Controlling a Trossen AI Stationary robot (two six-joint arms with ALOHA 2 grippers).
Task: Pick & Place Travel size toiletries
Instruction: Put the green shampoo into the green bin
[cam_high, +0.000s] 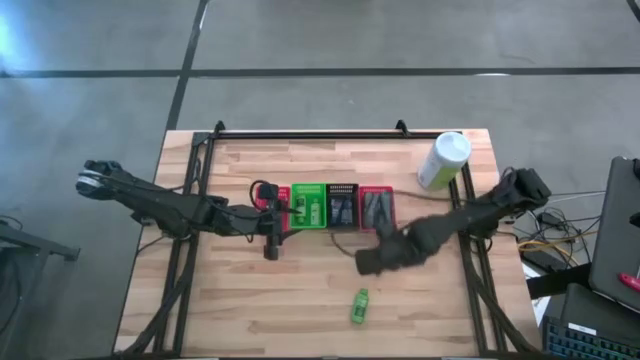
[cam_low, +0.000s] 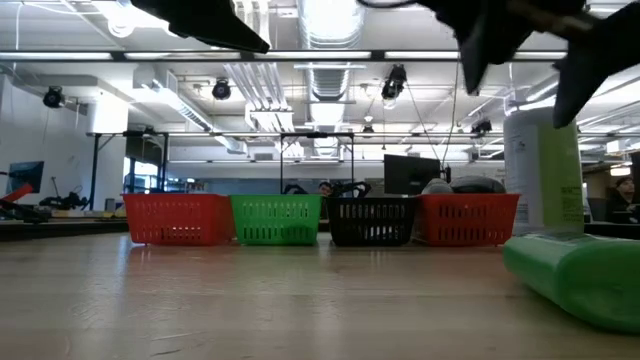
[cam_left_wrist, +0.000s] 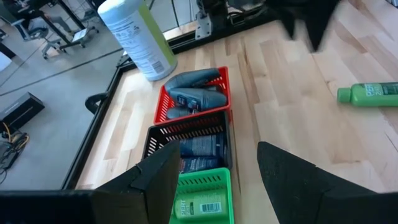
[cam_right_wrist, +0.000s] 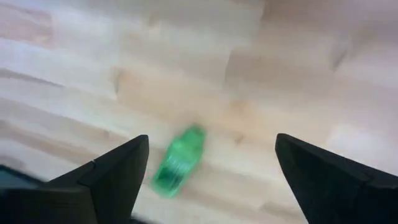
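Observation:
One small bright green bottle (cam_high: 360, 306) lies on its side on the wooden table, alone, near the near edge; it shows large in the low view (cam_low: 580, 275) and blurred in the right wrist view (cam_right_wrist: 177, 163). My right gripper (cam_high: 368, 263) hangs open above the table, a little toward the far side of that bottle, touching nothing (cam_right_wrist: 211, 149). My left gripper (cam_high: 272, 240) is open just near the left end of the basket row (cam_left_wrist: 216, 162), touching nothing. Grey oval bottles (cam_left_wrist: 196, 93) lie in the right red basket.
Four small mesh baskets stand in a row mid-table: red (cam_low: 178, 220), green (cam_high: 308, 205), black (cam_high: 342, 205), red (cam_high: 377, 208). A tall white-and-green canister (cam_high: 443, 160) stands upright toward the far right corner. Bare wood lies around the green bottle.

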